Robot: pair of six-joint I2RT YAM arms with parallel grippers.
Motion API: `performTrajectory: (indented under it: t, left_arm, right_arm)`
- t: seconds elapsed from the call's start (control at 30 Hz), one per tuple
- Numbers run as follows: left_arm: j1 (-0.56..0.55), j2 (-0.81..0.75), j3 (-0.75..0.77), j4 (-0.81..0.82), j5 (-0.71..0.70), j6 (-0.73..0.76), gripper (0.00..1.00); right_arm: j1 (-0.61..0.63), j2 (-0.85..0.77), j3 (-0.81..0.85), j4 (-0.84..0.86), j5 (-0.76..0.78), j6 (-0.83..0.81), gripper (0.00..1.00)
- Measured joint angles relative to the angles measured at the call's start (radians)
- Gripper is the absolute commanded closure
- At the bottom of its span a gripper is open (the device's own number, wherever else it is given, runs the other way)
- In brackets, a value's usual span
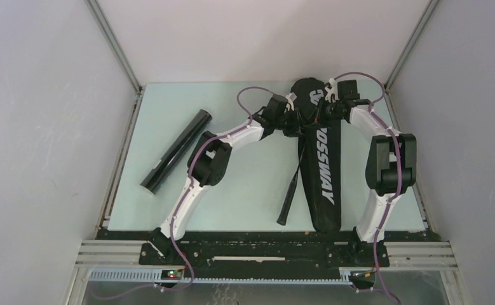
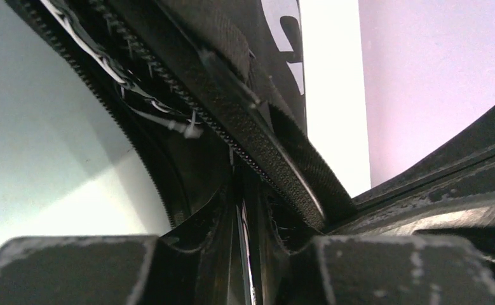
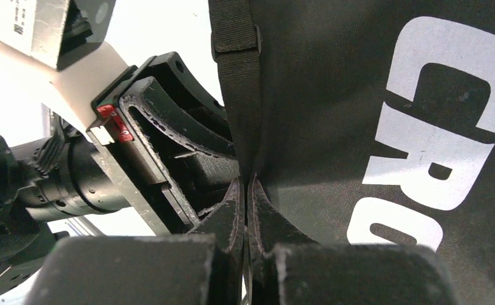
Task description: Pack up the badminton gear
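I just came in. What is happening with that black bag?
Both arms work at the wide end of the large black racket-shaped bag with white lettering. The right gripper is shut on its fabric beside a strap. The left gripper sits at the zippered edge; its grip is unclear. A thin black racket handle lies alongside the bag; a long black cylindrical tube lies apart on the table.

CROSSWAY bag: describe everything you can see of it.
The bag, black woven fabric with white lettering, lies lengthwise on the table, right of centre. Its zipper gapes, strings showing inside; a racket handle lies along its left. The right claw pinches fabric beside a webbing strap; the left claw straddles the zipper edge.
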Motion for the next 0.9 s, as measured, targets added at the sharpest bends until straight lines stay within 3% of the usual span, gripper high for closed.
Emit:
performTrajectory:
  t: [0.27, 0.4, 0.5, 0.9]
  left_arm:
    - [0.014, 0.007, -0.010, 0.084, 0.086, -0.011, 0.42]
    - [0.019, -0.044, -0.115, 0.103, 0.134, 0.029, 0.29]
    - [0.006, -0.126, -0.232, 0.086, 0.167, 0.092, 0.26]
    - [-0.045, -0.451, -0.623, -0.015, 0.249, 0.344, 0.29]
  right_arm:
    - [-0.016, 0.003, 0.093, -0.087, 0.003, -0.032, 1.00]
    - [-0.021, 0.012, 0.114, -0.109, 0.000, -0.043, 1.00]
    - [-0.025, 0.026, 0.116, -0.108, 0.000, -0.048, 1.00]
    - [-0.038, 0.073, 0.159, -0.114, -0.005, -0.067, 1.00]
